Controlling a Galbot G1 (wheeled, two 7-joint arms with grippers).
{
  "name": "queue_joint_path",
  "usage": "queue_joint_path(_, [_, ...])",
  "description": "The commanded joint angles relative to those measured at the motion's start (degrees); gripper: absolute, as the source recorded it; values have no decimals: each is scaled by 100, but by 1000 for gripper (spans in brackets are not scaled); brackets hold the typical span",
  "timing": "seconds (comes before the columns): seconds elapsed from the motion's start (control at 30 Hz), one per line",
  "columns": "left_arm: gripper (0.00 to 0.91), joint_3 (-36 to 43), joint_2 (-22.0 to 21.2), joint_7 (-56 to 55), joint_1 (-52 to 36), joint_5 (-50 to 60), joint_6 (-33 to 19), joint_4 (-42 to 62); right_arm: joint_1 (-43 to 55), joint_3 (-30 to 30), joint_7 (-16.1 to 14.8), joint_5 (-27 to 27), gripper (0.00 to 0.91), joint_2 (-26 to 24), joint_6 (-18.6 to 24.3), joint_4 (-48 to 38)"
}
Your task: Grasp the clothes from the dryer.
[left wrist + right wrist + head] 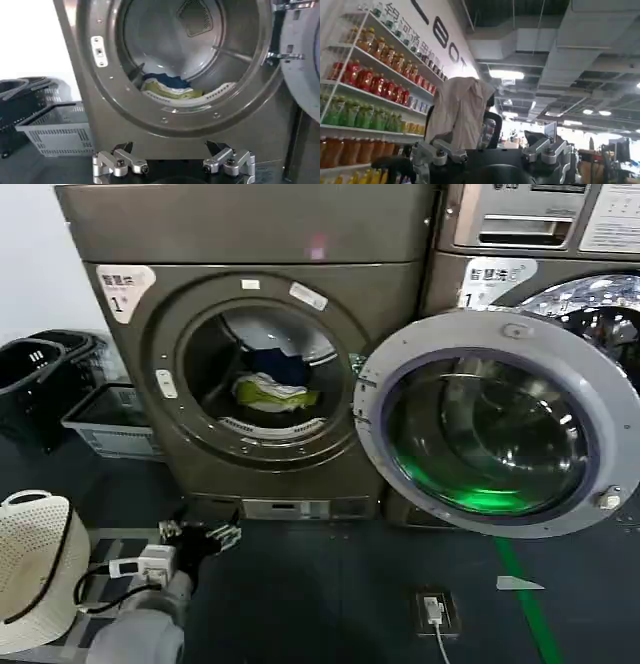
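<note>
The clothes (272, 389) lie in a small heap at the bottom of the drum of the dryer (270, 364), whose glass door (490, 424) stands swung wide to the right. The left pincer (200, 536) hovers low before the machine, below the porthole, fingers spread and empty. The right pincer (492, 155) seems released too, pointing away toward drink shelves (365, 85).
</note>
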Motion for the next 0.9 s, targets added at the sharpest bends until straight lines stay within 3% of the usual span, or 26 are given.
queue_joint_path(0.03, [907,18,-8,-2,14,12,281,9,0,6,255,327,907,12,92,-3])
queue_joint_path(0.9, [907,26,1,59,27,-4,281,15,-134,128,348,341,907,59,233,-113])
